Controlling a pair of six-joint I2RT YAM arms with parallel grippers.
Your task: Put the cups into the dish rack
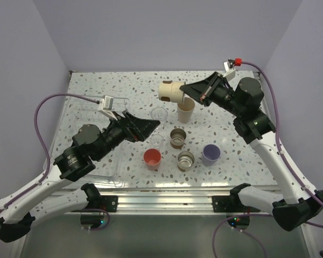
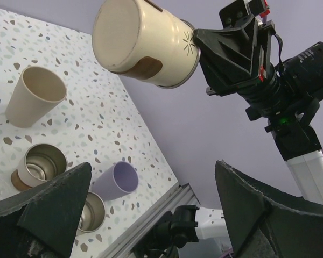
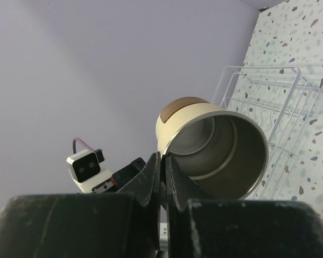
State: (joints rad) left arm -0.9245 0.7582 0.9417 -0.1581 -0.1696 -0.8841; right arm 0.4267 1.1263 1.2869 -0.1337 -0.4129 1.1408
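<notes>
We are holding one cream cup (image 1: 172, 91) aloft at upper centre, its rim pinched in the right gripper (image 1: 190, 95), the left gripper (image 1: 153, 125) spread wide, while seven others (image 1: 177, 138) are sitting mid-frame and the rack (image 3: 280, 102) seems empty.

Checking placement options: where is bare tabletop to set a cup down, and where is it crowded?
Bare: the far strip of table behind the dish rack; also right of the lavender cup. Crowded: the middle cups by the left gripper.
</notes>
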